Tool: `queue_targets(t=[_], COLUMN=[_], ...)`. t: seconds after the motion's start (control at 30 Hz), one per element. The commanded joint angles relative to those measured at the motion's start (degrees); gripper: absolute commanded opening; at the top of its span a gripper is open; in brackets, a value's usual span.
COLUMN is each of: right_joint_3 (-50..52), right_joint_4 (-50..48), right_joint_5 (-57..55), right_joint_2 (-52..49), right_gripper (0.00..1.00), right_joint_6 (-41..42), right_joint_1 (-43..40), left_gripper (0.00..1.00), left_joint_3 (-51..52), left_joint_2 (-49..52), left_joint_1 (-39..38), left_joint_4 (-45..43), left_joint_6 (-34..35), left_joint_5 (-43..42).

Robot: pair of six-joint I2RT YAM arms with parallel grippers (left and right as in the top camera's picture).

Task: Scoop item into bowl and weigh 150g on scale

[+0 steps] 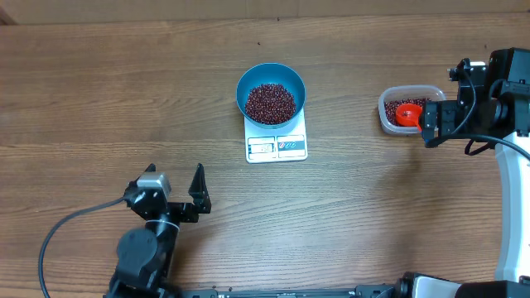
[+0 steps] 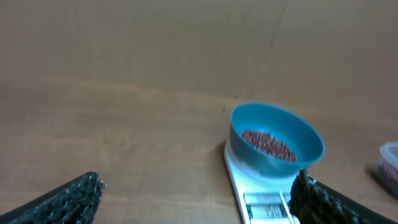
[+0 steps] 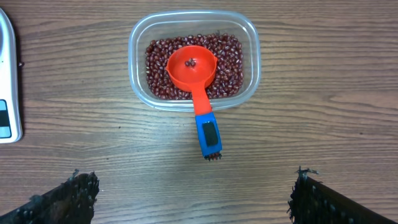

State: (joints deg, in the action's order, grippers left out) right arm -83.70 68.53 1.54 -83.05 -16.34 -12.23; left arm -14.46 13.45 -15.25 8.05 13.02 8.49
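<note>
Beans (image 1: 271,103): dark red-brown heap inside the blue bowl (image 1: 241,93); more fill the clear tub (image 3: 132,62).
Bowl: sits on the white scale (image 1: 277,148), covering its rear part, mid-table.
Scale display: visible at the front edge, digits too blurred to read.
Scoop (image 3: 199,93): red cup rests on the tub's beans with a few beans in it; blue handle tip hangs out over the tub rim, above the wooden table (image 1: 99,99).
Left gripper (image 2: 198,186): jaws spread wide, holding nothing, near the front edge, well apart from the scale.
Right gripper (image 3: 196,177): jaws spread wide, holding nothing, high above the scoop handle, not touching it.
</note>
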Motion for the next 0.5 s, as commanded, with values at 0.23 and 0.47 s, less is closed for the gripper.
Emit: queue_targets(t=[0.23, 0.47], right_joint_3=[-1.88, -1.88], right_joint_4=[-0.28, -0.28], right_joint_5=[0.48, 0.48], right_joint_2=[0.48, 0.48], right_gripper=[1.0, 1.0], right_joint_6=[-0.02, -0.02], right_joint_1=[0.37, 0.37], left_gripper=[0.99, 1.0], left_joint_3=[12.0, 14.19], left_joint_2=[-8.76, -13.29], left_joint_1=[9.79, 13.46], left_joint_4=[-12.24, -11.54], left_joint_6=[-4.28, -6.56], left_joint_5=[-10.01, -10.05])
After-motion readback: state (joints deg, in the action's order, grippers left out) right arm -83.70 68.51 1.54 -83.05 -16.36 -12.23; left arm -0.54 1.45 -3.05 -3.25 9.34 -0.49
